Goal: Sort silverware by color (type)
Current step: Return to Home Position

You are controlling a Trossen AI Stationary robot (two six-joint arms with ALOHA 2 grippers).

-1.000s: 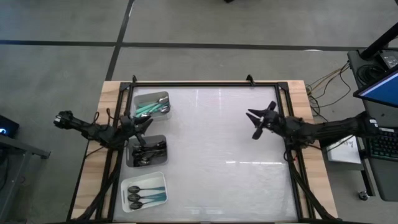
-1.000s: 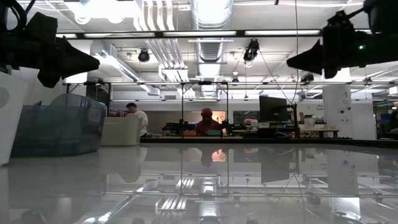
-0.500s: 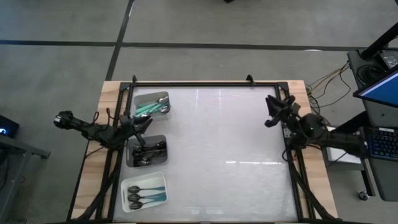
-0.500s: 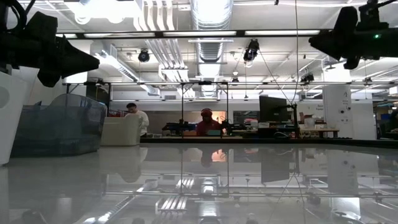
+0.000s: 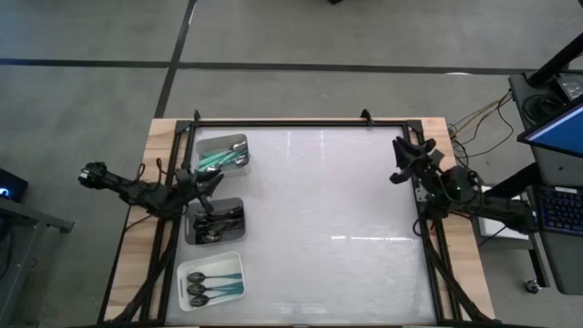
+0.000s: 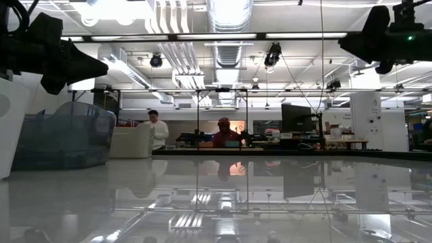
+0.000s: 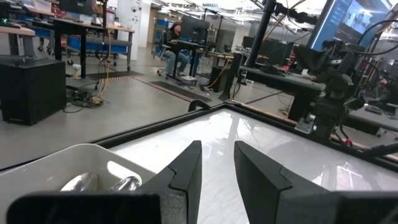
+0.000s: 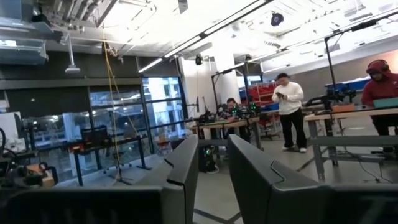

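The silverware lies in three trays along the table's left side. The far tray point(image 5: 239, 144) holds teal-handled spoons point(image 5: 215, 158), the middle tray point(image 5: 193, 225) black-handled spoons point(image 5: 219, 220), and the near tray point(image 5: 235, 264) three spoons point(image 5: 208, 289). My left gripper point(image 5: 215, 179) hovers level between the far and middle trays, open, with nothing between its fingers point(image 7: 217, 146). Shiny spoon bowls point(image 7: 102, 182) show in a white tray below it. My right gripper point(image 5: 397, 161) hangs open at the table's right edge, tipped upward, nothing in it point(image 8: 212, 140).
A black frame point(image 5: 301, 122) runs around the white tabletop point(image 5: 319, 219), whose middle holds no objects. A desk with a keyboard point(image 5: 556, 214) stands beyond the right edge. People stand and sit in the room behind the table point(image 6: 158, 128).
My right gripper has drawn back from over the table toward its right edge and a little toward the far edge, and has tipped its fingers upward. The left arm has kept still.
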